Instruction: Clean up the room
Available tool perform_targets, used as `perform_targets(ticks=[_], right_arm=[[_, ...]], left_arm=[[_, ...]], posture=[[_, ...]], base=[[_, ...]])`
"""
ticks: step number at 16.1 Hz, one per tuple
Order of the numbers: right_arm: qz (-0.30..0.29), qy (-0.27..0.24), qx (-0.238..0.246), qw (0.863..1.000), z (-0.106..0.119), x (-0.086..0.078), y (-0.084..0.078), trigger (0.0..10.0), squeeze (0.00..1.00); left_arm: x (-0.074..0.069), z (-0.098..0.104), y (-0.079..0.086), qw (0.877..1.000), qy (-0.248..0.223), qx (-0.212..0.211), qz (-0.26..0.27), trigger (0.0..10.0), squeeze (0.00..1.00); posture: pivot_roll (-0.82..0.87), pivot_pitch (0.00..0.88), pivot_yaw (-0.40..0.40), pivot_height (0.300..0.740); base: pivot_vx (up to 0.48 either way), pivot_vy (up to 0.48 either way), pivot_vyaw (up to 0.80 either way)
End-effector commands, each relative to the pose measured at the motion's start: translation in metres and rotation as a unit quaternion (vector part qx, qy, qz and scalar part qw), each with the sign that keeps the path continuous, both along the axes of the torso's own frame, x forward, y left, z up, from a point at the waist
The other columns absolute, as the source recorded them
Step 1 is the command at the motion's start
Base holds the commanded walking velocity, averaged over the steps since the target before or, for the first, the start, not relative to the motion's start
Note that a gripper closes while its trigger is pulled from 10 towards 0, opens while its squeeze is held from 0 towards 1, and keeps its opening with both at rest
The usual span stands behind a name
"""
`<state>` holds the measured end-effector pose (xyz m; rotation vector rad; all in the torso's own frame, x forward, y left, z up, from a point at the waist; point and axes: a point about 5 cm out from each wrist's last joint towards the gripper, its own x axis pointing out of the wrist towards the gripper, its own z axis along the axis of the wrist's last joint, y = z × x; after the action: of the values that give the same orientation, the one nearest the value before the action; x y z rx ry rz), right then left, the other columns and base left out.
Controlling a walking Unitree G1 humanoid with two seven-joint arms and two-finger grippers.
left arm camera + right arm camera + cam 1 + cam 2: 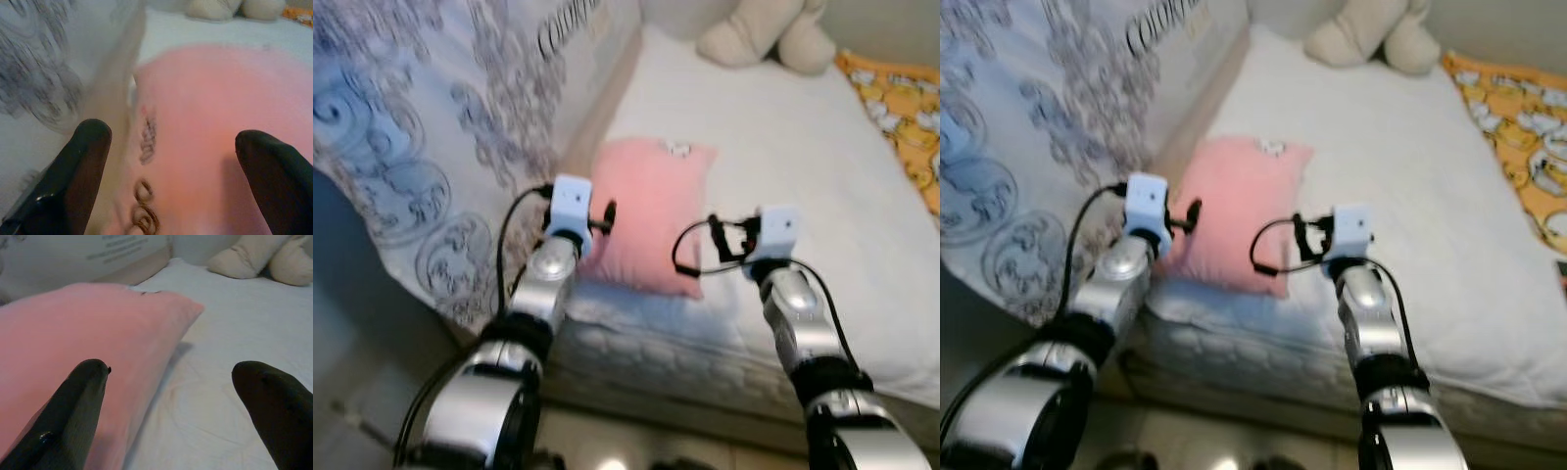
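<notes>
- We see our left gripper (171,166) spread wide over the pillow's (651,211) near left edge.
- Our right gripper (181,401) is spread too, at its near right corner.
- The soft pink pillow lies on the white mattress (783,176), near edge; its dark stitched lettering is unreadable.
- A beige plush (769,34) sits far back.
- A swirl-printed sheet (421,147) drapes left.

Bare white mattress (783,157) lies open right of the soft pink rectangular pillow (651,211). Left of the pillow, the patterned pale quilt (421,127) crowds close. Beyond the pillow, a cream plush toy (764,34) blocks the bed's far end.
</notes>
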<state>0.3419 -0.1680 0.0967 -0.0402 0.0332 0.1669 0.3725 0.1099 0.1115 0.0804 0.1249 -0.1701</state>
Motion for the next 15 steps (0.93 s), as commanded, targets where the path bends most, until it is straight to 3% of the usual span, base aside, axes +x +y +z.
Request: perform_targets(ticks=[1,6,7,8,13,15], right_arm=[[0.008,-0.008,-0.007,1.0,0.004,-0.004,-0.003,10.0,0.0],[0.03,0.004,-0.022,0.999,-0.002,-0.036,-0.009,10.0,0.0],[0.029,0.008,-0.021,0.999,0.0,-0.042,-0.011,10.0,0.0],[0.028,0.01,-0.019,0.999,0.002,-0.045,-0.011,10.0,0.0],[0.021,0.022,-0.006,1.0,0.004,-0.059,-0.014,10.0,0.0],[0.05,0.046,0.009,0.998,-0.002,-0.074,-0.008,10.0,0.0]], left_arm=[[0.003,0.002,-0.003,1.0,0.005,-0.009,0.001,10.0,0.0],[0.001,-0.016,-0.001,0.997,0.068,-0.027,0.034,10.0,0.0],[0.0,-0.02,-0.001,0.995,0.085,-0.043,0.035,2.0,0.0],[0.0,-0.02,-0.003,0.993,0.093,-0.065,0.027,0.0,0.0],[0.001,-0.019,-0.012,0.991,0.116,-0.065,-0.009,0.0,0.0],[0.0,-0.02,-0.012,0.99,0.122,-0.071,-0.019,0.0,0.0]], posture=[[-0.14,0.156,-0.124,0.74],[-0.24,0.188,-0.159,0.74],[-0.24,0.186,-0.157,0.74],[-0.25,0.182,-0.158,0.74],[-0.24,0.166,-0.144,0.74],[-0.25,0.166,-0.14,0.74]], base=[[0.0,0.0,0.0],[0.0,0.0,0.0],[0.0,0.0,0.0],[0.0,0.0,0.0],[0.0,0.0,0.0],[0.0,0.0,0.0]])
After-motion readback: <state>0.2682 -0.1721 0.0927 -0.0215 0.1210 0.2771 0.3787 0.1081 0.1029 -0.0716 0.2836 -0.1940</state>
